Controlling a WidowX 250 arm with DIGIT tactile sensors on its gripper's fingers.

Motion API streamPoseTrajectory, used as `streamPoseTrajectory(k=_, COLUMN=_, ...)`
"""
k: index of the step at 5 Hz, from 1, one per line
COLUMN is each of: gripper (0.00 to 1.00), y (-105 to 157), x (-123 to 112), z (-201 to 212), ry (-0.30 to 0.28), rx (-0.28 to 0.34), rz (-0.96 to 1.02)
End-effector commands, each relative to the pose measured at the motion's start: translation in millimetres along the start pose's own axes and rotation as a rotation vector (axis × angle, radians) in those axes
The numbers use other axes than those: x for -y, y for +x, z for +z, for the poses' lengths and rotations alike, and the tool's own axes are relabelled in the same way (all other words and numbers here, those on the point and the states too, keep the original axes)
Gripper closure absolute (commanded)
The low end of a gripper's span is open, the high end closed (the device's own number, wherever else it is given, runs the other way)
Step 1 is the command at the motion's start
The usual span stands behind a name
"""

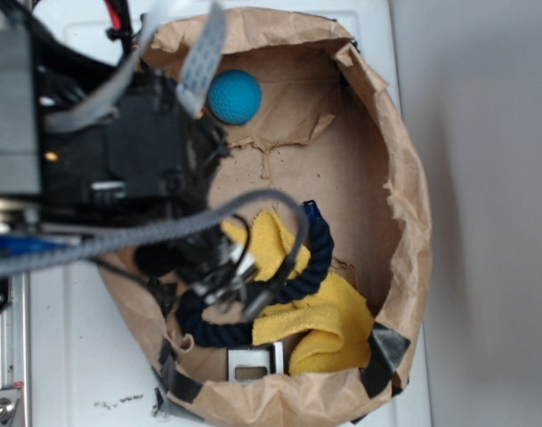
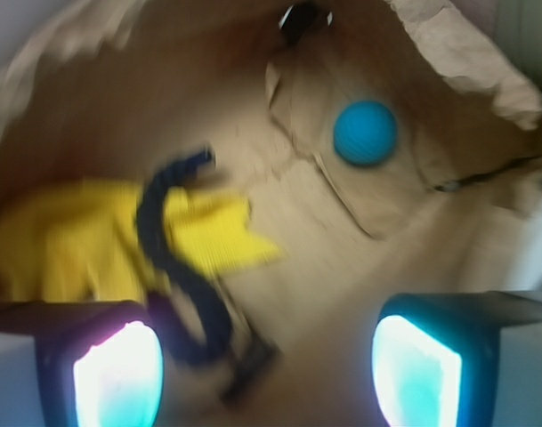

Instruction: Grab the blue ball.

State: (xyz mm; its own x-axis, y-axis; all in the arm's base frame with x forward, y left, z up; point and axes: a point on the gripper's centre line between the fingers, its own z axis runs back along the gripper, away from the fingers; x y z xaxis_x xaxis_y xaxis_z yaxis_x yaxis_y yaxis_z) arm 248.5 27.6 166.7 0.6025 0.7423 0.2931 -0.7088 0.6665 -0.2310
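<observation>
Your pincer [image 2: 266, 369] hangs open and empty, fingers spread over the paper bag's [image 1: 404, 160] floor. The blue ball [image 2: 365, 132] lies ahead and slightly to the right in the wrist view, well apart, beyond the yellow cloth [image 2: 84, 236] and dark rope [image 2: 177, 267].

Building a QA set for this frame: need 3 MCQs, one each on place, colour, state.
1. Where is the blue ball?
A. inside the paper bag, on bare paper
B. on the yellow cloth
C. outside the bag

2. What colour is the cloth under the rope?
A. red
B. yellow
C. green

3. What state is the tool in?
A. shut on the ball
B. shut on the rope
C. open, holding nothing

Answers:
1. A, the ball sits alone on the bag's floor, apart from cloth and rope.
2. B, both views show it yellow.
3. C, the wrist view shows the fingers spread, with nothing between them.
</observation>
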Motion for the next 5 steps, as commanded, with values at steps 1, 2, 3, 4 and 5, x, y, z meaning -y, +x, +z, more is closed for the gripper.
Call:
streamPoseTrajectory(k=1, gripper=0.00, y=26.1, x=-24.0, z=-42.8, ry=0.099, rx=0.174, rz=0.462)
streamPoseTrajectory(k=2, gripper=0.00, y=39.7, x=-39.6, z=-60.1, ry=0.203, rx=0.186, rz=0.525)
streamPoseTrajectory(k=3, gripper=0.00, y=-2.4, x=-70.1, z=-48.1, ry=0.256, rx=0.192, rz=0.545)
streamPoseTrajectory(k=4, gripper=0.00, y=-20.6, x=-91.2, z=-42.9, ry=0.289, rx=0.219, rz=0.557)
streamPoseTrajectory(k=5, gripper=0.00, y=-34.6, x=-101.5, z=-46.0, ry=0.314, rx=0.227, rz=0.551)
